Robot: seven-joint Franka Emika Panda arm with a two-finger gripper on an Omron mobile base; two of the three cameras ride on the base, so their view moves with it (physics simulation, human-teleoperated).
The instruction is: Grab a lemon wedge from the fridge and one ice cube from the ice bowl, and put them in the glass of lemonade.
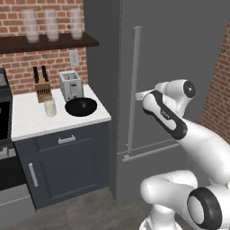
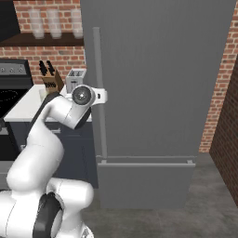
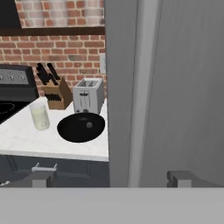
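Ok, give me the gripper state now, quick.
Gripper: open, holding nothing, jaws spread either side of the fridge handle.

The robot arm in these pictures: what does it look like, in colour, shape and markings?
The arm is built of rounded glossy white segments, joined by dark grey to black bands and round black joint caps with pale centres. No loose cables and no readable markings show. The gripper ends in two small blocky grey fingertips, seen in the hand view.
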